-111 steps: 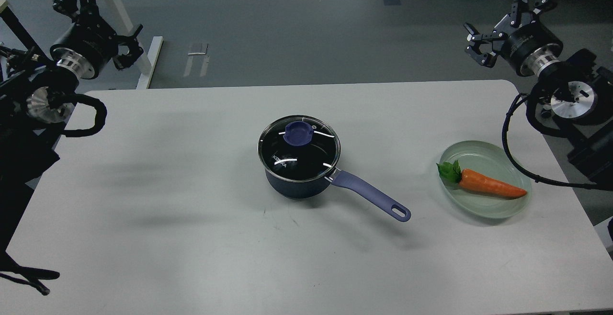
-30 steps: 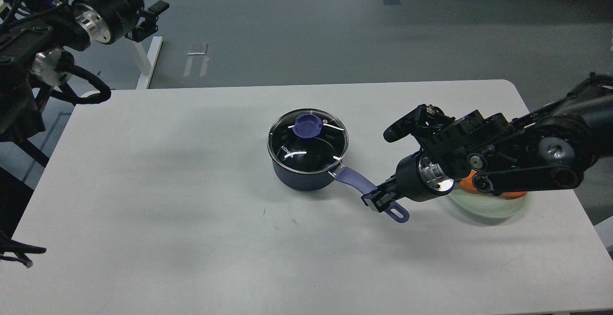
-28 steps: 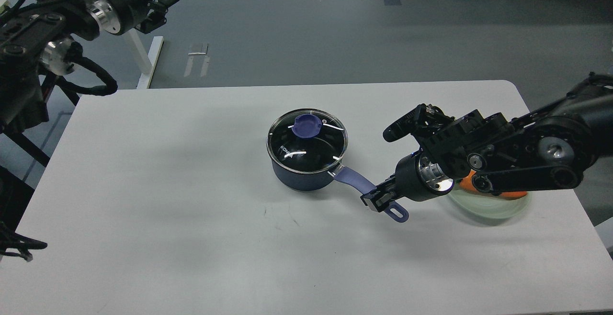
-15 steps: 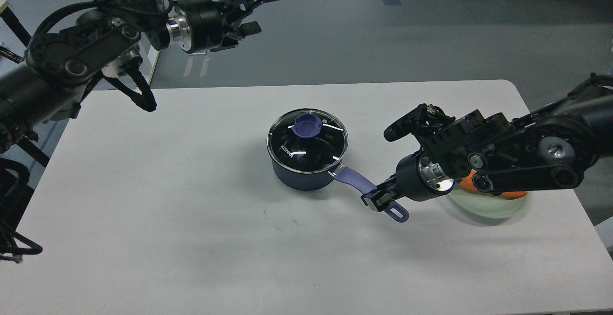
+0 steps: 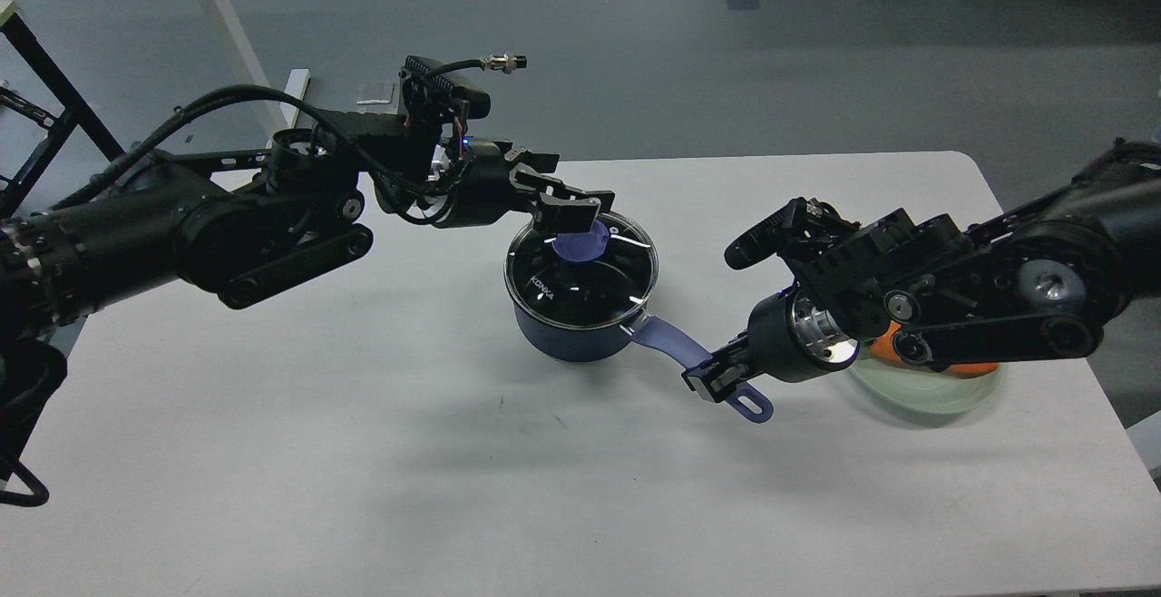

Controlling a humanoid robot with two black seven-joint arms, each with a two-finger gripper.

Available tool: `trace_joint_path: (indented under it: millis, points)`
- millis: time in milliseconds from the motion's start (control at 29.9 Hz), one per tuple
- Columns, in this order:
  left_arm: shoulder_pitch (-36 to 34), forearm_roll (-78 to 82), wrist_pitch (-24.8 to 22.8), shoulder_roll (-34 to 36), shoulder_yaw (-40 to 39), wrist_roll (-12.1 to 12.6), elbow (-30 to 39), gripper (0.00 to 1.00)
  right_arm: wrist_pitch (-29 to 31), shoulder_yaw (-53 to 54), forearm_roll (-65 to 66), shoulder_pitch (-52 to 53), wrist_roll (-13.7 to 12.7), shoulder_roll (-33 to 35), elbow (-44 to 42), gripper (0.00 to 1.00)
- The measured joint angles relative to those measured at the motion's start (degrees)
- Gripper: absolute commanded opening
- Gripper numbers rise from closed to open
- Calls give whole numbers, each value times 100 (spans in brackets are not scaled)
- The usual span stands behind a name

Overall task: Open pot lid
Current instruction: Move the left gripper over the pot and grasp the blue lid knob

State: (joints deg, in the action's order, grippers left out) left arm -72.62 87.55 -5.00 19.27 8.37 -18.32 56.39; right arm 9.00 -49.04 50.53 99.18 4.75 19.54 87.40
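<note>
The dark navy pot (image 5: 567, 338) stands at the table's middle, its lavender handle (image 5: 658, 336) pointing front right. The glass lid (image 5: 580, 275) sits on the pot, and its purple-blue knob (image 5: 580, 243) shows just under my left fingers. My left gripper (image 5: 573, 200) is open and hovers right above the knob at its far side; I cannot tell whether it touches. My right gripper (image 5: 712, 377) is shut on the pot handle near its holed end (image 5: 753, 406).
A pale green plate (image 5: 934, 395) lies at the right, mostly behind my right arm, with bits of an orange carrot (image 5: 975, 367) showing. Both arms stretch low over the white table (image 5: 363, 452). Table legs and a frame stand on the floor at the far left.
My left arm has swung in from the far left, and its gripper has come down over the lid knob. My right gripper has closed on the handle. The pot and lid have shifted slightly to the right and back.
</note>
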Motion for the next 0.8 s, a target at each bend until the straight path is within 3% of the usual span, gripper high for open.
trace_joint_path:
  millis: [368, 803]
  points:
    - [73, 272, 440, -200, 511, -4, -307, 93, 5, 0, 19, -1, 1, -69, 4, 25]
    - [152, 293, 493, -249, 656, -153, -349, 88, 6, 0, 38, 30, -1, -93, -12, 25]
